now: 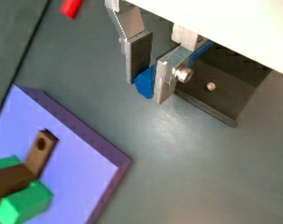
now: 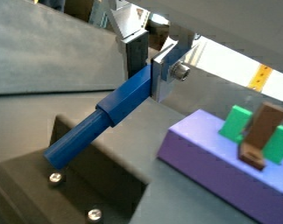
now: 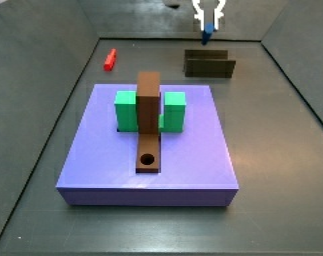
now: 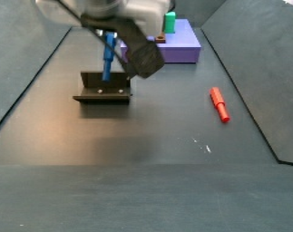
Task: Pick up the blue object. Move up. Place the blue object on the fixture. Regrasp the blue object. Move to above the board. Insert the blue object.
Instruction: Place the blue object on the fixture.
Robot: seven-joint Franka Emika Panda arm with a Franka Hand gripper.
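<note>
My gripper point(image 1: 148, 86) is shut on the blue object point(image 2: 102, 118), a slim blue peg, near one of its ends. The peg's long free end points down toward the fixture point(image 4: 103, 89), a dark blocky holder with two screws in it. In a side view the gripper point(image 3: 207, 22) hangs at the far end of the floor, with the peg point(image 3: 207, 37) just above the fixture point(image 3: 209, 66). I cannot tell whether the peg touches the fixture. The board point(image 3: 191, 150) is a lavender slab lying nearer in that view. It carries a brown bar point(image 3: 149, 125) with a round hole and two green blocks point(image 3: 125, 110).
A red peg point(image 3: 109, 59) lies on the dark floor away from the fixture, and also shows in a side view point(image 4: 218, 104). Sloping dark walls point(image 3: 44, 90) enclose the floor on both sides.
</note>
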